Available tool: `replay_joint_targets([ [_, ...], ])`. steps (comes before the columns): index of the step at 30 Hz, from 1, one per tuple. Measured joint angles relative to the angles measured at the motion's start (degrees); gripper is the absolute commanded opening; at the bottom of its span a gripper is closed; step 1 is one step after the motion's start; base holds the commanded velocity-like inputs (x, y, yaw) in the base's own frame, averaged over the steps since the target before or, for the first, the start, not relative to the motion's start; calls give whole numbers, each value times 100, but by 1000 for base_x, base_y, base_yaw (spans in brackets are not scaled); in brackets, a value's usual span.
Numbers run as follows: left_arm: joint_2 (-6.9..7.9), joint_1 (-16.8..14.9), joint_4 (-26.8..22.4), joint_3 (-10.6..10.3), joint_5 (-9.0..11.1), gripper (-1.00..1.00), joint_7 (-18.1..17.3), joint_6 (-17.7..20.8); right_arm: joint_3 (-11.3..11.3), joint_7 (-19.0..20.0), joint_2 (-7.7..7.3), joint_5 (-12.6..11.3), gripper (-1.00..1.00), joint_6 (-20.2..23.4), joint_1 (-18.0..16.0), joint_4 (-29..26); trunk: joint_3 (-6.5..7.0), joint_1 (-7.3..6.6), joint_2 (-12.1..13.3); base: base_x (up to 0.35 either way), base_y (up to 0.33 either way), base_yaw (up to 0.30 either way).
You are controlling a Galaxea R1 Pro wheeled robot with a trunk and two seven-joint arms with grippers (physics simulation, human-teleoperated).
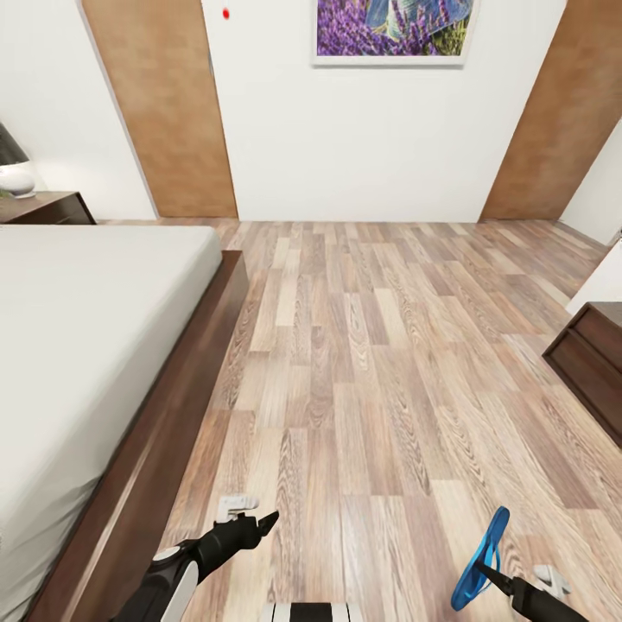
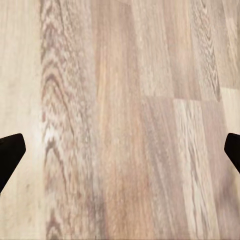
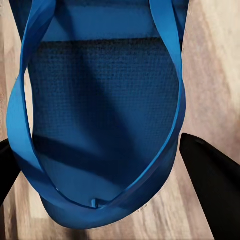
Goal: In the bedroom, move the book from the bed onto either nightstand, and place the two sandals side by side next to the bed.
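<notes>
One bright blue sandal [image 1: 484,553] hangs edge-up above the wood floor at the lower right, with my right gripper [image 1: 480,570] shut on it. In the right wrist view the sandal's sole and strap [image 3: 100,100] lie between the two black fingers [image 3: 212,185]. My left gripper [image 1: 263,523] hovers low over the floor beside the bed's foot corner; its fingers [image 2: 7,155] stand wide apart with only planks between them. The bed [image 1: 78,345], grey mattress on a dark brown frame, runs along the left. A nightstand [image 1: 47,209] stands at its far end. The book and the other sandal are out of view.
A white lamp base [image 1: 15,177] sits on the nightstand. A dark-brown cabinet [image 1: 592,354] juts in at the right edge. Two brown doors [image 1: 164,104] flank a white wall with a purple picture [image 1: 393,30]. Wood floor [image 1: 363,345] stretches between bed and cabinet.
</notes>
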Motion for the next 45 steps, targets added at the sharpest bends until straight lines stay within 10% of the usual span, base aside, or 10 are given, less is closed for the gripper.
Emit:
replay_joint_targets([
  [39,2,-3,171,15,-15,100,10,-39,14,-52,19,6,-100,-12,0,41,865,-100,52,0,0,0],
  [45,-2,-2,296,8,-21,100,385,-221,58,-1249,74,115,-100,-12,1,36,998,-116,61,0,0,0],
])
